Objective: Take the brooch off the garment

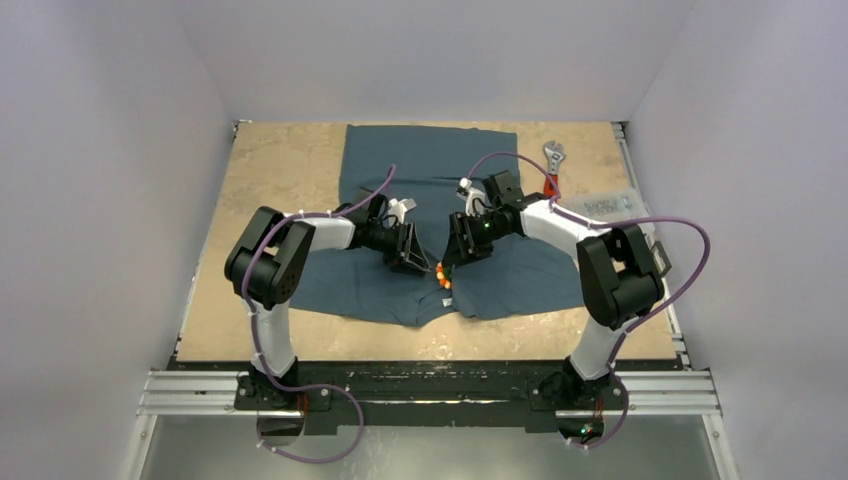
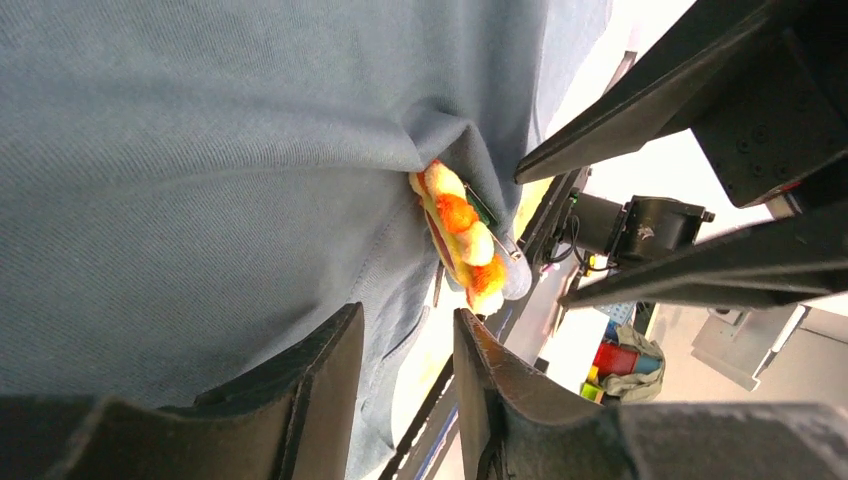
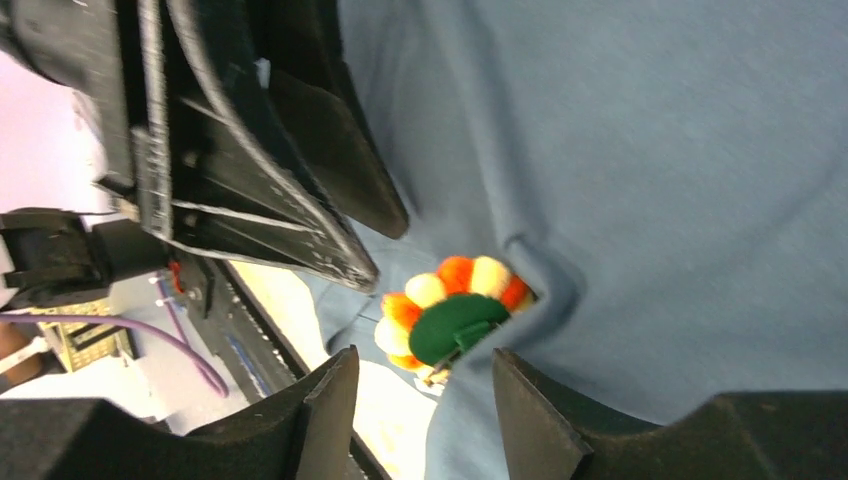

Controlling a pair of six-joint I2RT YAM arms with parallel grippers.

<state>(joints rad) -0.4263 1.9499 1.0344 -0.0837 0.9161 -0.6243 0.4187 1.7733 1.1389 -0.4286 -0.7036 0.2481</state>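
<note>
The garment (image 1: 430,190), a slate-blue T-shirt, lies flat on the table. The brooch (image 1: 442,276), a small orange-and-yellow flower, sits near the shirt's near edge, between the two grippers. In the left wrist view the brooch (image 2: 462,235) shows edge-on, sticking out of a pucker of cloth just beyond my open left gripper (image 2: 405,370). In the right wrist view its green back (image 3: 452,322) faces the camera just above my open right gripper (image 3: 425,405). Neither gripper holds anything. From above, the left gripper (image 1: 414,260) and right gripper (image 1: 457,258) flank the brooch closely.
An adjustable wrench (image 1: 553,163) with a red handle lies at the far right beside the shirt. A clear packet (image 1: 610,203) lies near the right table edge. White walls enclose the table on three sides. The left gripper's black body (image 3: 250,150) fills the right wrist view's upper left.
</note>
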